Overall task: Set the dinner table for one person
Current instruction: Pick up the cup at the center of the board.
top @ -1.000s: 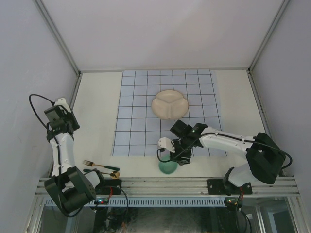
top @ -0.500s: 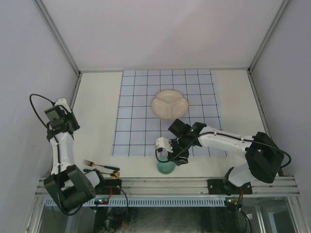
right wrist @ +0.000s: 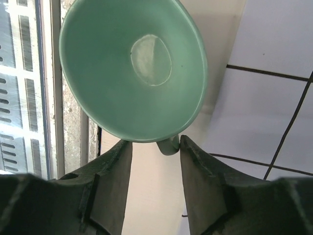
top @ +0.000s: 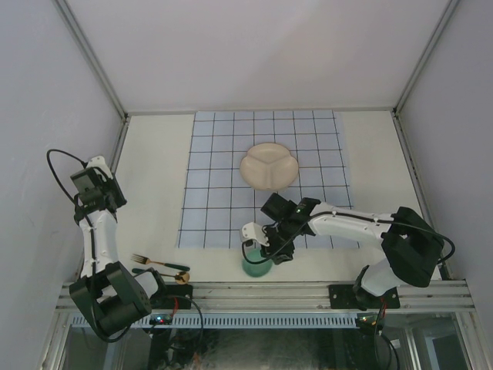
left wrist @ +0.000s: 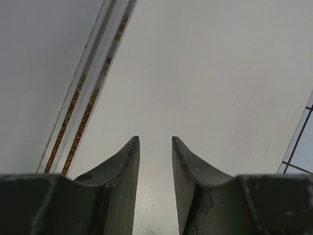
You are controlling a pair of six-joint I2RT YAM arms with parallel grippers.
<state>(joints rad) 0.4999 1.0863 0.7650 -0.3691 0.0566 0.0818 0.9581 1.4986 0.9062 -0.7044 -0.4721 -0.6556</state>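
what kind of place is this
Probably a robot test cell staged for dining: white walls box in the table, two arms sit on a metal rail, a plate and cup lie out.

Cup [right wrist: 132, 68]: green, mouth facing me.
My pincer [right wrist: 155, 144]: astride its handle [right wrist: 169, 146].
Cloth [right wrist: 274, 88]: pale, gridded, beside the cup.

A cloth [top: 223, 154] lies on the table [top: 154, 177], with a plate [top: 269, 167] at its middle. A cup [top: 253, 270] sits before the cloth at the table's near edge. Far left of it lie a fork [top: 158, 263] and, just before that, a spoon [top: 166, 275].
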